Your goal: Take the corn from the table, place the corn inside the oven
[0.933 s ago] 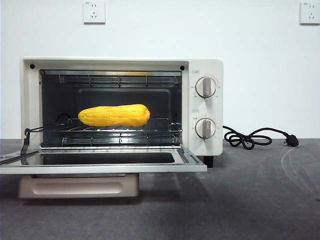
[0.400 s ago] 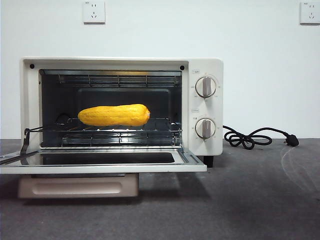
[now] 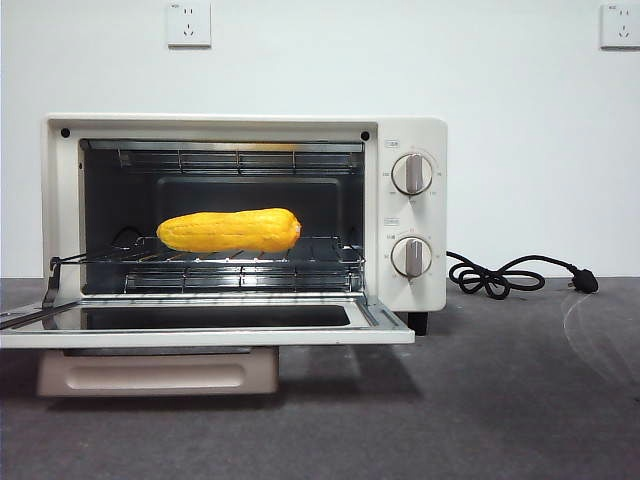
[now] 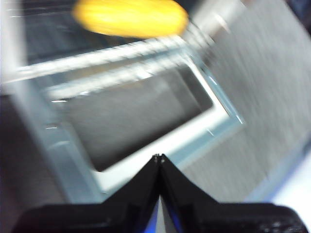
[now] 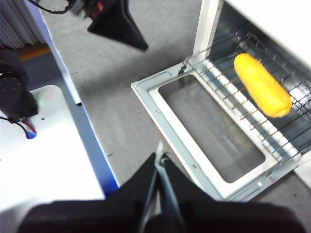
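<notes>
Since a second ago we see nothing moved in the front view: the corn (image 3: 229,230) lies on the wire rack (image 3: 300,258) inside the oven (image 3: 405,215), whose door (image 3: 200,322) hangs open over the worktop (image 3: 500,400). We judge the placing done; what remains is pulling clear. Our left gripper (image 4: 159,158) and right gripper (image 5: 159,156) both hang out in front of the oven, jaws pressed together, empty.

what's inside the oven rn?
Only the corn, lying lengthwise on the wire rack in the oven, door open. Heating bars run across the top. The floor under the rack is mostly hidden.
</notes>
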Controlling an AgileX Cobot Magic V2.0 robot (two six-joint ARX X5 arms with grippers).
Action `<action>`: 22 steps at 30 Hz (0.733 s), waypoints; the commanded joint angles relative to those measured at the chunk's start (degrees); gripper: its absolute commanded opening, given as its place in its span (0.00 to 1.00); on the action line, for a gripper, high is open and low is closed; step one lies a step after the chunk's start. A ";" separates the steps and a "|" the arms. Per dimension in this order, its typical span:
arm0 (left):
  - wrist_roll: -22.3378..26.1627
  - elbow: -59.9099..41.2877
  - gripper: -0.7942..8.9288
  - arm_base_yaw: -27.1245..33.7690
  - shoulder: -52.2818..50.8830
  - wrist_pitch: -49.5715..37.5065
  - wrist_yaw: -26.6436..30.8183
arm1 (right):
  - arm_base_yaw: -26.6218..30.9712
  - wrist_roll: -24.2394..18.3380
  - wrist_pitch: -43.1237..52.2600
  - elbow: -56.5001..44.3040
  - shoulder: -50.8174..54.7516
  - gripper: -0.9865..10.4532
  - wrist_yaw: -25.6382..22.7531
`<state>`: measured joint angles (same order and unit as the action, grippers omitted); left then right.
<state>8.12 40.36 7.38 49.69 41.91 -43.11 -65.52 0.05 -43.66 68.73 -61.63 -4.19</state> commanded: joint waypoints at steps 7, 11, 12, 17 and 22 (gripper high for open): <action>-5.57 -4.66 0.07 10.43 6.88 -8.57 -2.40 | 11.06 0.85 -0.33 0.13 -0.07 0.07 12.07; -5.60 -4.63 0.07 10.45 13.62 -11.13 -3.74 | 15.82 0.79 -1.66 0.13 -0.07 0.07 17.55; -5.68 -4.63 0.07 10.62 15.26 -11.61 -3.52 | 16.83 0.74 -2.03 0.15 -0.07 0.07 18.43; -7.80 -4.59 0.07 12.09 23.39 -13.97 -3.61 | 21.84 -1.27 -5.53 0.13 -0.07 0.07 24.13; -7.91 -4.59 0.07 12.20 29.00 -14.49 -3.58 | 24.59 -2.56 -6.97 0.13 -0.07 0.07 26.51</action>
<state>0.49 36.29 19.49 77.76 27.66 -46.24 -41.10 -1.48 -50.78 68.73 -61.65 21.80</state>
